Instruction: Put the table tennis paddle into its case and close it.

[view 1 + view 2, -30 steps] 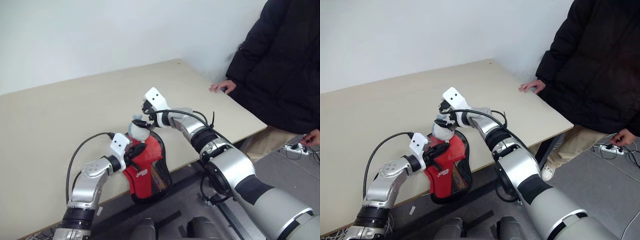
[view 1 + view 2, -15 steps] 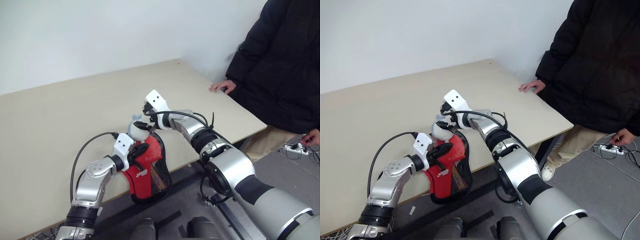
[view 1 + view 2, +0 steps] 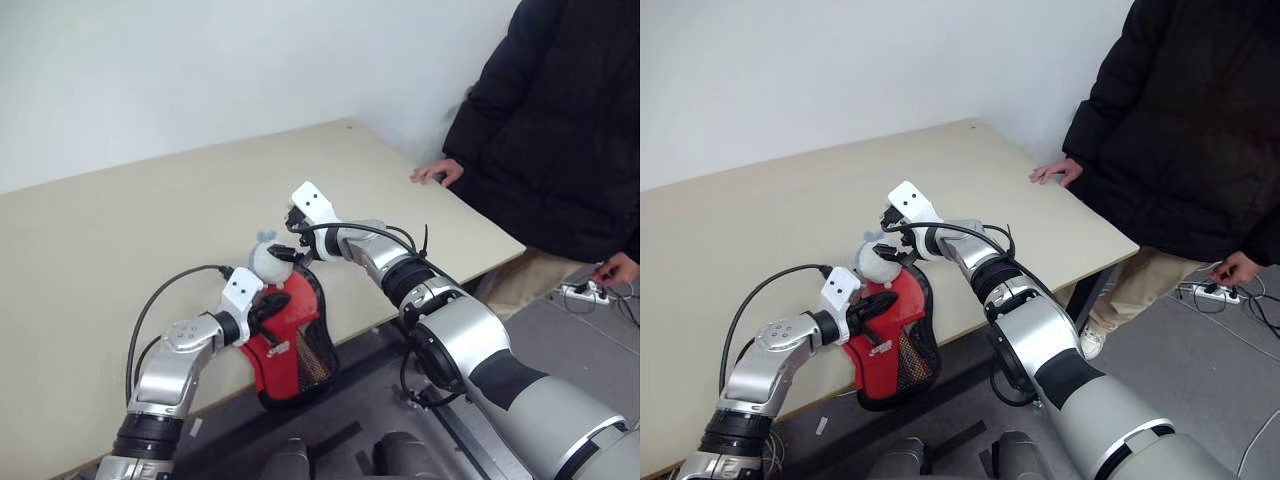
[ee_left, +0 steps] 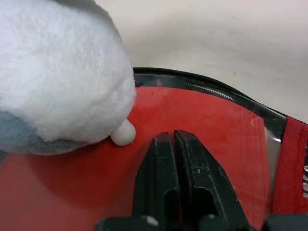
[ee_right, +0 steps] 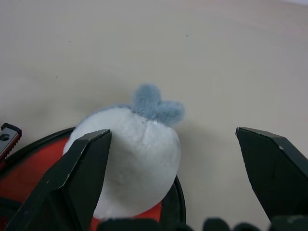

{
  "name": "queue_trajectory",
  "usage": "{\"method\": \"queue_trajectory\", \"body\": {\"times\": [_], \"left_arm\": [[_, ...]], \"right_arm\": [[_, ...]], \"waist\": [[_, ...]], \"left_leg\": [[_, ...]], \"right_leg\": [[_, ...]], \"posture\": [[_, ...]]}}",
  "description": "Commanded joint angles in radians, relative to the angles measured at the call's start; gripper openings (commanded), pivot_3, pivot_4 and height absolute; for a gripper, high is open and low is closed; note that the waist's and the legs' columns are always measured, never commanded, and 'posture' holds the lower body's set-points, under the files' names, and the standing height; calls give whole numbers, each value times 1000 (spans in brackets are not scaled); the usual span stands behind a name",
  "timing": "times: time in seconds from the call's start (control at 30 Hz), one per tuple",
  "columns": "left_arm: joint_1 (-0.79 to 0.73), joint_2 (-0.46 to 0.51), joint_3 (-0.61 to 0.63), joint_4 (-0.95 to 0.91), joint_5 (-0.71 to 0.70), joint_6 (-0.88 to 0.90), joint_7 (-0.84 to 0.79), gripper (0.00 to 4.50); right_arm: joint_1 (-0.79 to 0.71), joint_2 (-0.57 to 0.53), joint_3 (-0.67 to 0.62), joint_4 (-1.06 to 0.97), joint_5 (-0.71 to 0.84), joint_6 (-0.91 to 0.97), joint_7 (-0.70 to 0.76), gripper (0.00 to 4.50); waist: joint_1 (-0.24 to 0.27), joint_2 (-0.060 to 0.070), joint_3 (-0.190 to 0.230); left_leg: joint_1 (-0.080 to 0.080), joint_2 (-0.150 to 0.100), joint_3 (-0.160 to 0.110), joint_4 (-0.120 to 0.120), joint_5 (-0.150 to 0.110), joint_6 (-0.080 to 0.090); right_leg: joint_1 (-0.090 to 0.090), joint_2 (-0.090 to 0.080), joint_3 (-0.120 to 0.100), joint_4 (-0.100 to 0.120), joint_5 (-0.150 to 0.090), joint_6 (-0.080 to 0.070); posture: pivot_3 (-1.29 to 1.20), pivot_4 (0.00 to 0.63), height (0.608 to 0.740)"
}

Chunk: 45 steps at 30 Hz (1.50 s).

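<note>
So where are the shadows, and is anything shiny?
Left wrist view: the fluffy toy drops a darker shadow on the red paddle just beneath it, with faint pale glints further along the red. Left eye view: the table is softly and evenly lit, with no hard shadows.

Plush toy blocked the top of the paddle; table lay bare beyond

A fluffy white-and-grey plush toy (image 3: 266,260) sat on the red paddle (image 3: 288,310) at the upper rim of the case (image 3: 322,352), between the two grippers. The table (image 3: 120,230) behind and to the left lay bare. A person's hand (image 3: 435,173) rested on the far right edge.
</note>
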Motion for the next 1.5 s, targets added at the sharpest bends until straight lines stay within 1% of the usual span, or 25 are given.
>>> {"method": "queue_trajectory", "body": {"times": [0.03,0.33,1.2,1.3,1.33,1.37,1.5], "left_arm": [[-11,19,-7,-35,4,49,4,81],[-13,48,-6,-79,-5,117,-10,81],[-10,75,-1,-90,-10,141,-31,81],[-9,73,0,-88,-10,140,-30,0],[-9,73,0,-87,-10,139,-29,0],[-8,72,1,-85,-10,135,-29,0],[-4,67,1,-78,-8,125,-26,0]], "right_arm": [[-12,65,-1,-17,-3,2,23,4500],[-8,72,13,-25,1,14,110,4500],[15,139,36,23,-25,29,99,4500],[9,135,36,28,-28,15,88,3967],[7,136,35,29,-28,12,83,3630],[5,136,33,31,-27,11,77,3492],[3,139,31,34,-26,7,65,2261]], "waist": [[-1,0,0],[0,0,0],[0,0,0],[0,0,0],[0,0,0],[0,0,0],[0,0,0]], "left_leg": [[0,0,0,0,0,0],[0,0,0,0,0,0],[0,0,0,0,0,0],[0,0,0,0,0,0],[0,0,0,0,0,0],[0,0,0,0,0,0],[0,0,0,0,0,0]], "right_leg": [[0,0,0,0,0,0],[0,0,0,0,0,0],[0,0,0,0,0,0],[0,0,0,0,0,0],[0,0,0,0,0,0],[0,0,0,0,0,0],[0,0,0,0,0,0]], "posture": [[0,0,740],[0,0,740],[0,0,740],[0,0,740],[0,0,740],[0,0,740],[0,0,740]]}}
